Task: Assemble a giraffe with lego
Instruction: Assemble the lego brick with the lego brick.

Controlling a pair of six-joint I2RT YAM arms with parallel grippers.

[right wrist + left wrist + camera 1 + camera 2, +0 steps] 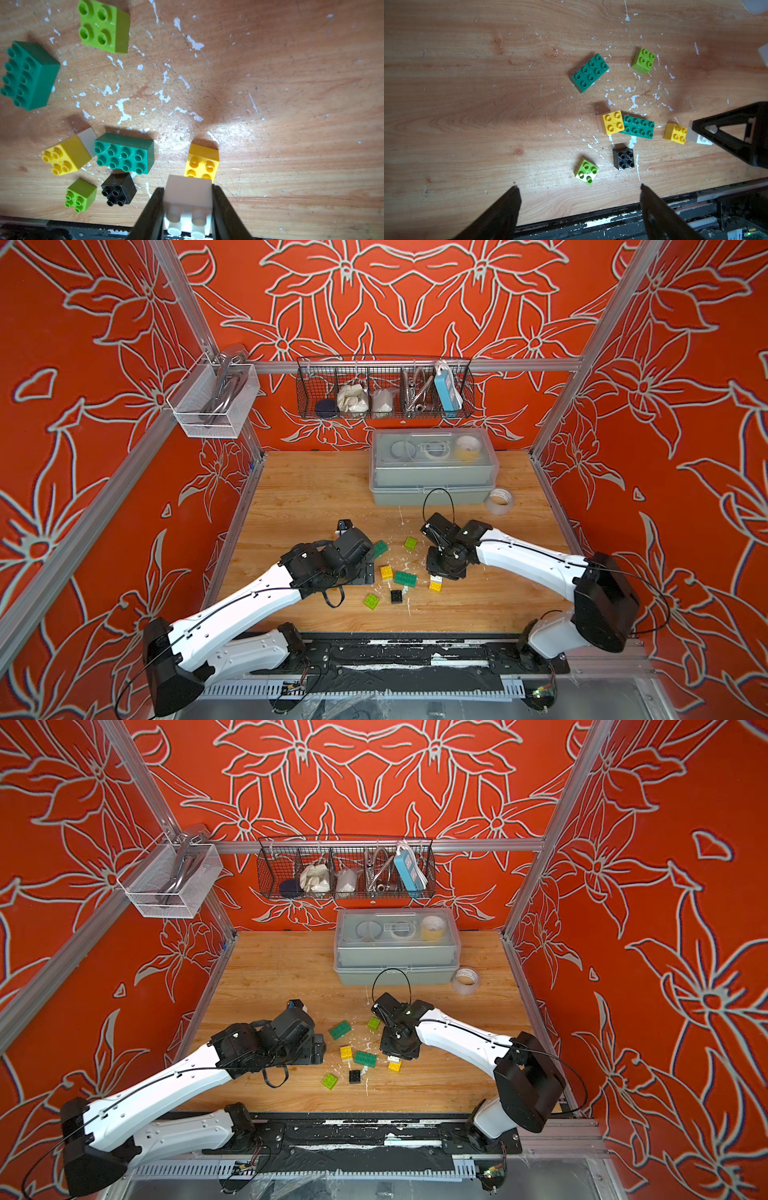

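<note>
Right gripper (pixel 188 189) clamps the white brick (pixel 187 207) beside the yellow brick (pixel 202 162); left gripper (pixel 579 186) gapes empty. Press off-centre and the yellow brick may skid away.

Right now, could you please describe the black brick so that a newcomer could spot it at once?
On the wooden table, look among the scattered lego. At the edge of the group nearest the robot, next to a long dark green brick, sits the black brick, with a lime green brick beside it. It is the only black piece.
</note>
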